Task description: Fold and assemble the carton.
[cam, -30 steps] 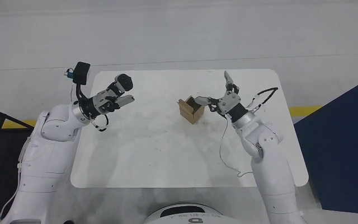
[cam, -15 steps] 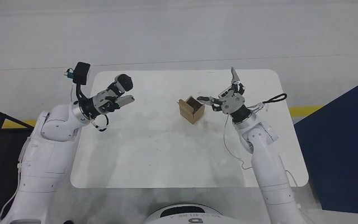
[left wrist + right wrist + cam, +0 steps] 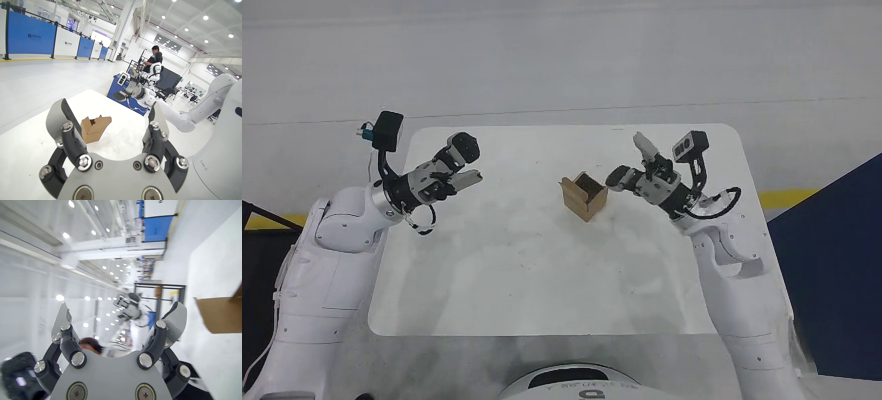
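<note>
A small brown carton (image 3: 583, 195) stands near the middle of the white table (image 3: 542, 280), its top flaps raised and its inside open. In the left wrist view the carton (image 3: 94, 129) sits some way beyond the open fingers. My left gripper (image 3: 466, 165) hovers over the table's far left part, open and holding nothing. My right gripper (image 3: 627, 160) is just right of the carton, open and apart from it; across the table it shows as the right gripper (image 3: 125, 84). The carton (image 3: 219, 313) lies beside one fingertip in the right wrist view.
Bare tabletop surrounds the carton on all sides. A black cable (image 3: 712, 205) loops at the right wrist. Blue barriers (image 3: 842, 270) stand off the table's right side.
My right wrist has rolled and drawn slightly away from the carton; its fingers no longer touch the flap. The left arm and the carton have kept still.
</note>
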